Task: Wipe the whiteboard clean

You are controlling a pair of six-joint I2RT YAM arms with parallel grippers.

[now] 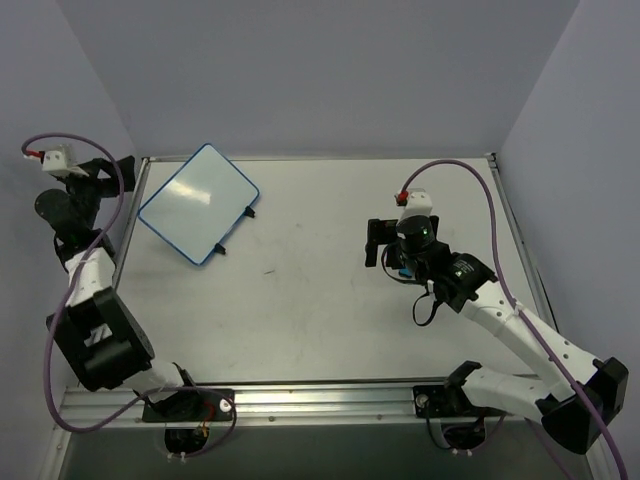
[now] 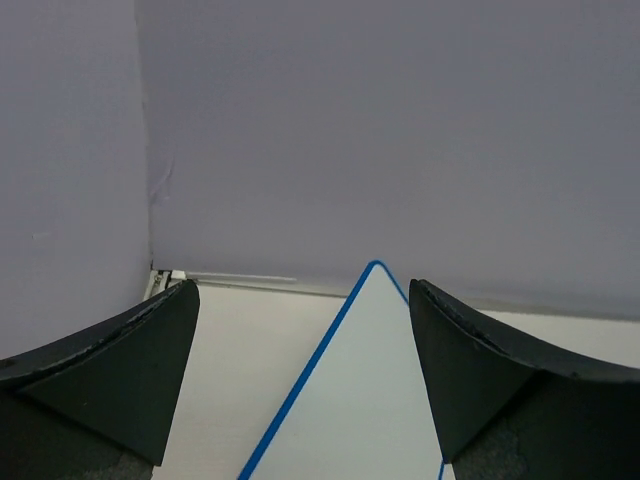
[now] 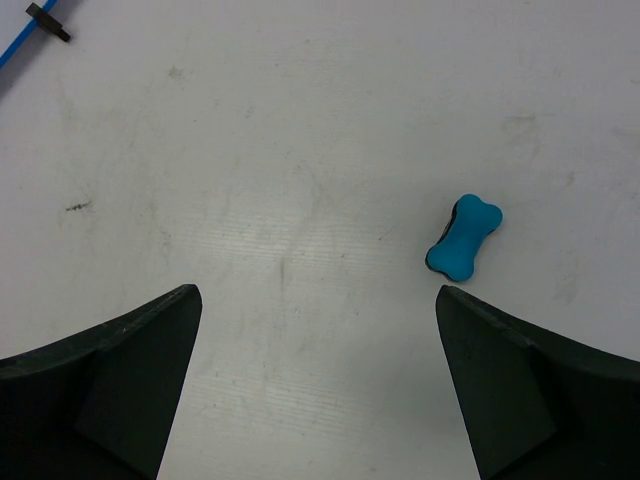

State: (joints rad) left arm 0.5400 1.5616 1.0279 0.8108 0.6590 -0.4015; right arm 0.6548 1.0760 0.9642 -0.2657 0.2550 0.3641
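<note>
The whiteboard [image 1: 198,203] lies at the table's far left, white with a thin blue frame, two black clip feet on its right edge and no writing visible. My left gripper [image 1: 118,172] is open and empty just left of it; in the left wrist view [image 2: 300,290] a board corner [image 2: 365,390] shows between the fingers. My right gripper [image 1: 375,243] is open and empty over the table's right half. A small blue bone-shaped eraser [image 3: 464,236] lies on the table just ahead of its right finger; in the top view the eraser [image 1: 402,270] is mostly hidden under the wrist.
Grey walls close in the table at the back and both sides. A metal rail [image 1: 300,395] runs along the near edge by the arm bases. One clip foot [image 3: 48,20] and a bit of blue frame show at the right wrist view's top left.
</note>
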